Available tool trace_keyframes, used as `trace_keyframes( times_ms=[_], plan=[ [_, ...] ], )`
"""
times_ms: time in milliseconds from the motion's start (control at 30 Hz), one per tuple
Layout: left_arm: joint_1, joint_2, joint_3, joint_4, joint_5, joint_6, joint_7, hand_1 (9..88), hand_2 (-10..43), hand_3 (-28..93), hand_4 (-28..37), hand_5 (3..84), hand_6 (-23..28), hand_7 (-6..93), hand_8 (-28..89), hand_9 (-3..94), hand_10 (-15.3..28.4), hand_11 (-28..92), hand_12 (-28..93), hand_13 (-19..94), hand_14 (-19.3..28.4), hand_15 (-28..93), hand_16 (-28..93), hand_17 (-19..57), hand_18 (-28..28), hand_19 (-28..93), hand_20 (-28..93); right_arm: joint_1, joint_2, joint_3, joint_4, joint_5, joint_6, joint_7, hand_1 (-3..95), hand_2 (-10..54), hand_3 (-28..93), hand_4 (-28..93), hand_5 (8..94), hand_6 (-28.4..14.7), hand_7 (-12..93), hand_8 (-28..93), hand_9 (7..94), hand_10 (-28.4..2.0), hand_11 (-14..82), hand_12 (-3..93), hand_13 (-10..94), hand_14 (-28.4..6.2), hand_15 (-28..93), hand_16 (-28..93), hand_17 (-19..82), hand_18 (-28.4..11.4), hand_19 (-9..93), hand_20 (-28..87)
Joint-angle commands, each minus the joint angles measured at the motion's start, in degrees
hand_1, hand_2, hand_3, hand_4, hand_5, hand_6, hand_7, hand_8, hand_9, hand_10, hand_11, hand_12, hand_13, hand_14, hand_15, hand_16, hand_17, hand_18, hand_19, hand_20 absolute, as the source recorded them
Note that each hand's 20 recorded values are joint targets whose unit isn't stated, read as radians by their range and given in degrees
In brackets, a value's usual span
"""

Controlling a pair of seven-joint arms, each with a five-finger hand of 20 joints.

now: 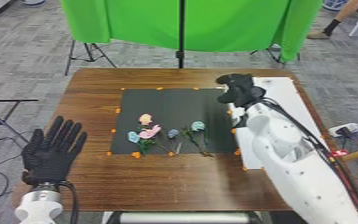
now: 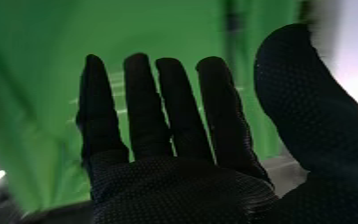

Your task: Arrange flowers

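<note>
The right hand [image 1: 238, 91] was wide, with its fingers straight, near the far end of the white sheet [image 1: 286, 102]; the flowers [image 1: 150, 132] (some were pink, some bluish) lay on the dark mat [image 1: 162, 104]; the left hand [image 1: 48, 159] was also spread, at the left of this mat.

Head view: soft, even light on the desk [image 1: 167, 187]. Right wrist view: dimmer, with strong white glare.
</note>
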Motion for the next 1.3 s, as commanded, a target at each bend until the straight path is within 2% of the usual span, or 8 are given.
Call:
trace_keyframes(
  times_ms=[33,133,233,567,767,867,967,1300],
  plan=[
    [-0.24,0.63,1.27,0.38,0.44,-1.04,0.32,29.1,9.5,77,-28.3,44.3,8.8,8.7,-9,40.0,15.1,19,9,30,16.3,33,-7,-7.6,14.2,36,12,13.09,5.92,0.15,11.52,4.23,4.66,5.39,37.5,-9.5,84,-28,44.1,-3.7,12,-12,45.0,-14.7,8.6,12.9,37,-13.7,19,15,16,-18.8,51,16],
    [-0.74,1.10,1.84,0.48,-0.47,-1.57,0.81,29.1,9.6,77,-28.3,44.2,8.8,8.6,-9,39.9,15.1,19,9,30,16.3,33,-7,-7.6,14.2,36,12,17.19,6.27,-0.95,16.85,4.68,1.61,7.78,36.4,-9.5,83,-28,42.1,-4.6,13,-12,44.2,-14.6,9.1,12.8,38,-13.9,20,16,16,-18.6,52,16],
    [-1.34,1.12,2.54,0.70,-0.23,-1.55,0.61,29.1,9.7,77,-28.3,44.2,8.8,8.5,-9,39.9,15.1,18,9,30,16.3,33,-7,-7.6,14.2,36,12,20.26,6.38,-1.76,21.53,1.93,-1.10,8.24,35.8,-9.5,83,-28,40.1,-5.2,13,-12,41.3,-14.6,9.4,12.4,36,-14.1,21,15,16,-18.6,52,15],
    [-1.93,1.57,3.42,0.82,-0.45,-1.68,1.10,29.0,9.8,77,-28.3,44.3,8.7,8.5,-9,39.9,15.1,18,10,30,16.4,33,-7,-7.6,14.2,36,12,23.13,4.91,1.75,27.70,-7.55,-12.80,4.86,37.1,-9.5,84,-28,36.6,-4.7,13,-12,35.5,-13.1,7.9,11.3,32,-13.5,19,14,14,-18.1,51,13],
    [-2.38,1.63,3.90,1.09,-0.54,-1.72,0.62,29.0,9.8,78,-28.3,44.3,8.8,8.5,-9,39.9,15.1,18,10,30,16.4,33,-7,-7.6,14.2,36,12,23.06,3.11,4.09,28.88,-10.39,-17.35,-0.66,39.2,-9.4,85,-28,32.0,-4.4,13,-12,32.7,-11.7,7.6,10.7,31,-12.6,17,15,14,-17.7,50,13],
    [-2.87,1.73,4.22,1.27,-0.48,-1.82,0.32,29.0,9.9,78,-28.3,44.3,8.8,8.5,-9,39.9,15.2,18,10,30,16.4,33,-7,-7.7,14.2,36,12,23.72,1.82,3.75,29.94,-11.83,-18.80,-2.38,36.4,-0.1,84,-28,29.1,-3.9,13,-12,30.8,-10.8,7.5,10.0,29,-12.1,16,15,13,-17.5,50,13],
    [-3.53,1.92,4.57,1.52,-0.45,-1.87,0.32,29.0,9.9,77,-28.3,44.3,8.8,8.5,-9,39.8,15.1,18,10,30,16.4,33,-7,-7.7,14.2,36,12,24.75,0.22,3.35,31.40,-12.01,-19.13,-3.67,34.5,4.9,85,-28,28.4,-4.1,13,-13,30.2,-10.5,7.7,9.4,29,-11.9,16,15,13,-17.3,49,14],
    [-5.93,2.71,6.51,2.18,-0.53,-2.43,0.41,29.0,10.0,78,-28.3,44.4,8.9,8.6,-9,39.8,15.1,19,10,30,16.4,33,-7,-7.7,14.2,36,12,29.31,-3.86,3.56,37.59,-15.89,-22.92,-4.09,31.1,15.5,87,-28,27.7,-3.9,12,-12,28.9,-10.4,7.0,8.7,29,-11.9,14,17,13,-17.2,48,15]
  ],
)
